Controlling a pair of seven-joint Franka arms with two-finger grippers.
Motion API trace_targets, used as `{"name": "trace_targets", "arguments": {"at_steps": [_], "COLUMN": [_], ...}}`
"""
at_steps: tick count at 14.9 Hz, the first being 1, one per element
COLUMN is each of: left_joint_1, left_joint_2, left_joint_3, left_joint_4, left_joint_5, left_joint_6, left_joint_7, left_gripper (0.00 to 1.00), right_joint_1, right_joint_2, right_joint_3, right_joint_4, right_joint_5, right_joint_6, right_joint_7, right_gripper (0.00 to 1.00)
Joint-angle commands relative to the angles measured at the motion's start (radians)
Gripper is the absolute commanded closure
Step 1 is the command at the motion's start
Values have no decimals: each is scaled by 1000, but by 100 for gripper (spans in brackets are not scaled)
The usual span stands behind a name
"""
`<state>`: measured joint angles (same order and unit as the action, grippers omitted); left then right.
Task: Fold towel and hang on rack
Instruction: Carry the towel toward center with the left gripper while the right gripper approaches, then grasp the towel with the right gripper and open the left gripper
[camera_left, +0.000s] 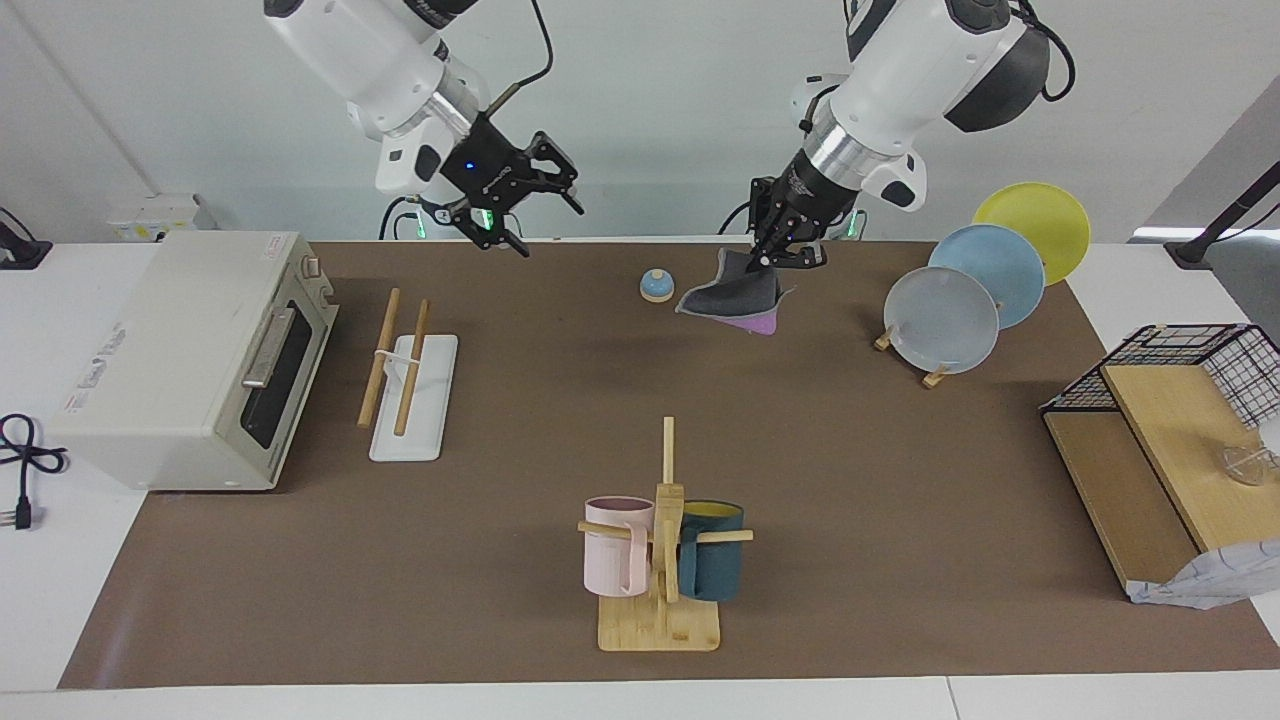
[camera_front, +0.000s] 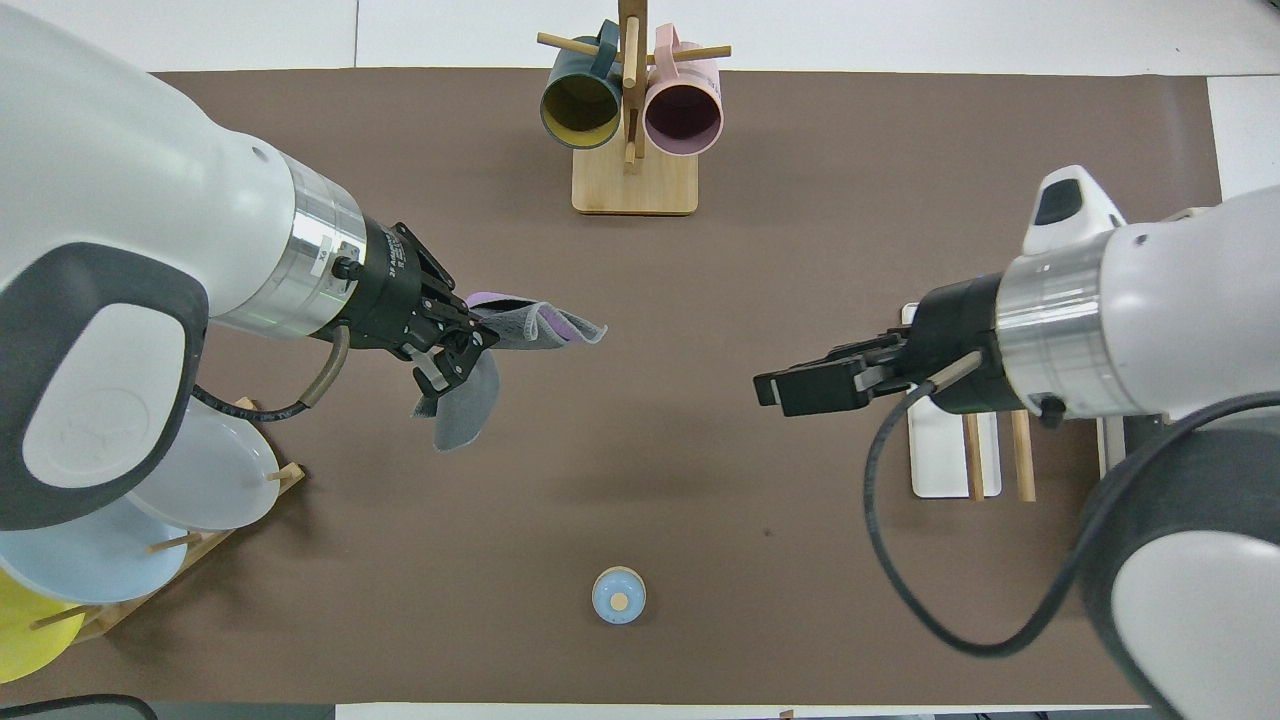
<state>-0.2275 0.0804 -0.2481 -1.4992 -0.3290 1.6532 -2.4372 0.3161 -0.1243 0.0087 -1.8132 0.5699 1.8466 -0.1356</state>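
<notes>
Brown matting covers the surface (camera_left: 560, 420), which runs between white walls and white side tables. At the right arm's end a cream toaster oven (camera_left: 190, 360) sits on the edge of the mat. Just beside it lies the rack (camera_left: 410, 385), a flat white rectangular base carrying two long light-wood dowels joined by a white bracket, its long axis running from the robots' edge toward the edge away from them. The right gripper (camera_left: 520, 205) hangs in the air over the robots' edge of the mat near the rack, its fingers spread and holding nothing; this arm is moving.

Toward the middle, a small blue-and-tan bell (camera_left: 656, 285) stands near the robots' edge, and a wooden mug tree with pink and teal mugs (camera_left: 665, 555) stands near the opposite edge.

The left gripper (camera_left: 775, 255) is closed on one edge of the towel (camera_left: 735, 300), a small terry cloth showing dark grey with purple beneath, bunched and drooping high above the mat. So the rack lies well apart from the held towel, toward the right arm's end, and the carry must cross part of the surface.
</notes>
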Motion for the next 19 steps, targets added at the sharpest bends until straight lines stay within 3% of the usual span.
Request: {"name": "trace_targets", "arguments": {"at_steps": [1,8,14,19], "left_joint_1": [-50,-125,-128,-127], "left_joint_2": [-16,-65,-67,-68], "left_joint_3": [1,1,1,4], "left_joint_4": [-32,-130,-133,-148], "left_joint_5": [-18,-16,-15,-15], "left_joint_6": [69,178,183,198], "left_joint_7": [-94,-197,-221,-241], "left_gripper": [100,100,100,100], "right_joint_1": [43,139,147,242], "right_joint_2": [-44,-52,-14,46], "right_joint_3": [-4,-3,-1,-1], "right_joint_4": [-90,-189,-196,-193], "right_joint_5": [13,-2,-24,-22], "right_joint_6": [118,394,474,559], "right_joint_7": [-103,-347,-447,-436], "right_gripper": [6,5,4,5]}}
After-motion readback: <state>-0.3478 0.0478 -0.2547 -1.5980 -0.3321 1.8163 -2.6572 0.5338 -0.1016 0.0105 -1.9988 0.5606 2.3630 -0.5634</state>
